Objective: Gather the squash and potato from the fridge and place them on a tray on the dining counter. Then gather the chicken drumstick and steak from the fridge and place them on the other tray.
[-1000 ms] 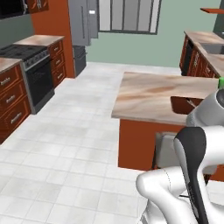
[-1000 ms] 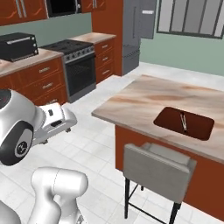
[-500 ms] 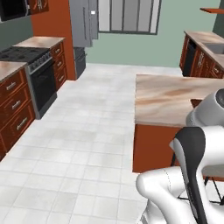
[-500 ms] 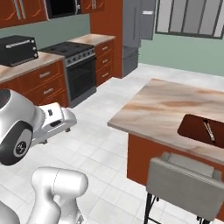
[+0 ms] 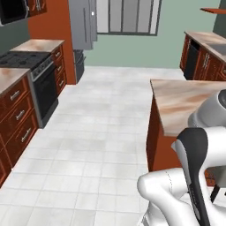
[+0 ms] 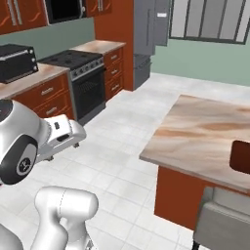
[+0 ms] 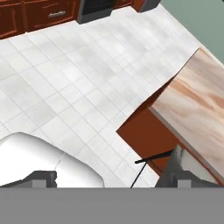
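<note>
far across the white tiled floor (image 5: 101, 132), at the top of the left base view, the fridge (image 5: 83, 24) stands grey and shut beside a tall red-brown cabinet, well apart from the robot. the squash, potato and meats are presumably behind those doors, since nothing of them shows anywhere on the table tops; that is a guess from the task, not something seen.

toward the right of both base views the dining table (image 6: 205, 132) spreads its beige marbled top over a red-brown base. at the far right edge of the right base view a corner of one dark reddish-brown tray (image 6: 240, 156) lies flat on that top, waiting to receive things. a grey stool (image 6: 224, 224) sits tucked against the table's near side at lower right.

along the left of the left base view runs the wall counter with a black stove (image 5: 26, 62) and oven; in the right base view a toaster oven (image 6: 17, 62) rests on that counter at the upper left.

the arm is folded close over its base, a sensible carry posture for driving. the tool (image 7: 111, 179) shows at the bottom of the hand view, its tips wide apart and released, grasping nothing, looking down at the floor and the table's corner. judging by this, the task is at its start: the approach to the fridge comes first, then opening a door.
</note>
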Controlling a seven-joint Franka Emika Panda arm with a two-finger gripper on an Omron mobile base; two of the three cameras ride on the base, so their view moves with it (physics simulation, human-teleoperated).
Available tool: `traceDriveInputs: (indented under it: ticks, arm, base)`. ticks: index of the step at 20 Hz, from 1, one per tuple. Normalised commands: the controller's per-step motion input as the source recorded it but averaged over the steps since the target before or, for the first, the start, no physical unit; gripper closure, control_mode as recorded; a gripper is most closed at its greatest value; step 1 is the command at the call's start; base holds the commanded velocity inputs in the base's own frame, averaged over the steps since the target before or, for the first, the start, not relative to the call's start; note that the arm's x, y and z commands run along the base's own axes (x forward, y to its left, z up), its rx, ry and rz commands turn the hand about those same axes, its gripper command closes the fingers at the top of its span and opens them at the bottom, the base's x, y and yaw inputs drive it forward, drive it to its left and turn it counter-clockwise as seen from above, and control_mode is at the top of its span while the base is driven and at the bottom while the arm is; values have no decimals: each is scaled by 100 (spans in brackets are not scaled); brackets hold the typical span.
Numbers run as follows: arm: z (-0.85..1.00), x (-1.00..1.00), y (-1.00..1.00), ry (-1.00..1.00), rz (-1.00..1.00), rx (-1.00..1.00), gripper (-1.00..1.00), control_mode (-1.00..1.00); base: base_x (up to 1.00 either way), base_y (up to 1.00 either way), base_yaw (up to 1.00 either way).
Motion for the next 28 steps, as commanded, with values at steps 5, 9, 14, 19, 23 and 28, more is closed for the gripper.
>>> traceDriveInputs:
  ticks: [5,9,14,19,23,28]
  arm:
    - [0,0,0,0,0,0,-100,100]
    - [0,0,0,0,0,0,-100,100]
    - [0,0,0,0,0,0,-100,100]
    - [0,0,0,0,0,0,-100,100]
    - [0,0,0,0,0,0,-100,100]
    - [0,0,0,0,0,0,-100,100]
  base:
    - [47,68,-23]
    - [42,67,-26]
    - [49,61,-26]
    - [73,55,-11]
    - [97,33,7]
    - [98,7,17]
